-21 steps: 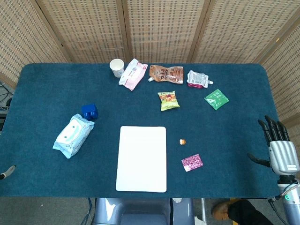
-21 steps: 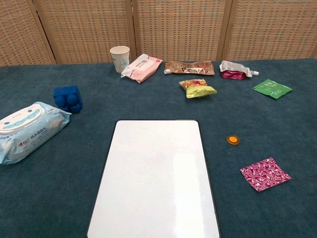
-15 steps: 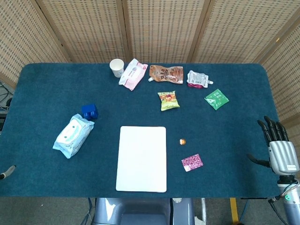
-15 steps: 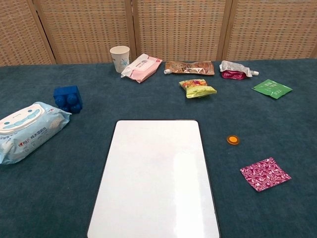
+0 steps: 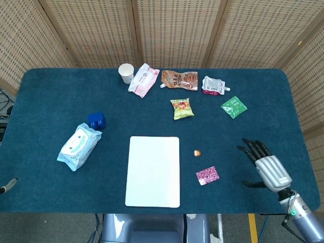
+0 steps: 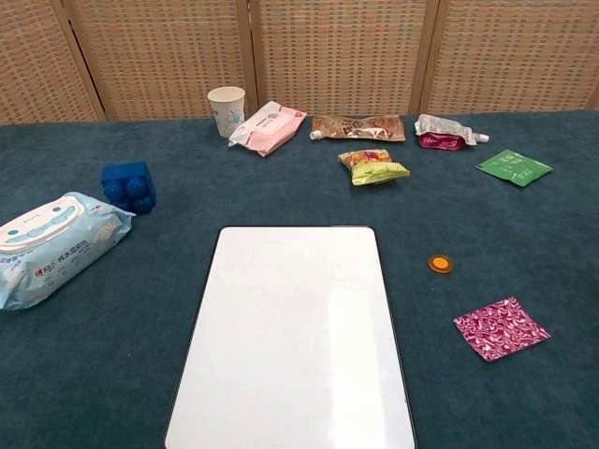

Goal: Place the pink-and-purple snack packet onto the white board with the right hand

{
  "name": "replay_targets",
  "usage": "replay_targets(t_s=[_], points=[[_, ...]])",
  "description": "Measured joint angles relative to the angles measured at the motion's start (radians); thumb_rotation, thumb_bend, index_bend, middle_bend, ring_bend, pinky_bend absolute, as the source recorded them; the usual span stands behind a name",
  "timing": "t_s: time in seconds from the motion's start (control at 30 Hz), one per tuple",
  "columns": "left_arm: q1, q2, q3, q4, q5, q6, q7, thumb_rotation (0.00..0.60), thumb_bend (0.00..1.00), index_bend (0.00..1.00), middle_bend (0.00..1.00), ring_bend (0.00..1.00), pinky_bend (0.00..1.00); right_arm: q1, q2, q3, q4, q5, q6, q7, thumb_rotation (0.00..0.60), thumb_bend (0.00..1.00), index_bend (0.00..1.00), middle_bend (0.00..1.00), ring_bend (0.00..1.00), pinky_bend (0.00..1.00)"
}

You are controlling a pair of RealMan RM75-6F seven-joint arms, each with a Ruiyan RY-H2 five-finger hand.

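Observation:
The pink-and-purple snack packet (image 5: 207, 175) (image 6: 501, 328) lies flat on the blue table, just right of the white board (image 5: 153, 171) (image 6: 295, 335). My right hand (image 5: 264, 165) hovers over the table to the right of the packet, fingers spread and empty, well apart from it. It does not show in the chest view. Of the left hand only a small tip (image 5: 6, 186) shows at the left edge of the head view; its state is unclear.
A small orange cap (image 5: 197, 152) lies just beyond the packet. At the back stand a paper cup (image 5: 126, 73), a pink pouch (image 5: 143, 80), a brown pouch (image 5: 179, 79), a spouted pouch (image 5: 212, 85), a yellow-green snack bag (image 5: 183, 108) and a green sachet (image 5: 234, 107). A wipes pack (image 5: 79, 146) and blue block (image 5: 96, 120) lie left.
My right hand has moved left from the table's right edge toward the packet, still spread. Nothing on the table has shifted.

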Motion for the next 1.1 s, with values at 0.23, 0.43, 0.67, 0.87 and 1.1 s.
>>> replay_targets(t_s=[0.23, 0.43, 0.67, 0.87, 1.1], points=[[-0.002, -0.001, -0.007, 0.005, -0.021, -0.008, -0.003, 0.583, 0.00, 0.00, 0.00, 0.00, 0.00, 0.102, -0.011, -0.009, -0.070, -0.031, -0.182, -0.189, 0.600, 0.08, 0.23, 0.00, 0.00, 0.00], [-0.005, 0.001, -0.011, 0.011, -0.033, -0.020, -0.014, 0.584, 0.00, 0.00, 0.00, 0.00, 0.00, 0.172, -0.069, 0.019, -0.122, 0.068, -0.323, -0.362, 0.600, 0.16, 0.24, 0.00, 0.00, 0.00], [-0.005, 0.005, -0.013, 0.012, -0.037, -0.023, -0.025, 0.583, 0.00, 0.00, 0.00, 0.00, 0.00, 0.210, -0.159, 0.038, -0.129, 0.173, -0.386, -0.528, 0.600, 0.20, 0.24, 0.00, 0.00, 0.00], [-0.005, 0.007, -0.013, 0.012, -0.038, -0.026, -0.028, 0.583, 0.00, 0.00, 0.00, 0.00, 0.00, 0.230, -0.231, 0.041, -0.111, 0.240, -0.405, -0.643, 0.600, 0.26, 0.24, 0.00, 0.00, 0.00], [-0.005, 0.008, -0.013, 0.012, -0.042, -0.029, -0.031, 0.581, 0.00, 0.00, 0.00, 0.00, 0.00, 0.244, -0.276, 0.035, -0.071, 0.291, -0.409, -0.712, 0.600, 0.26, 0.24, 0.00, 0.00, 0.00]])
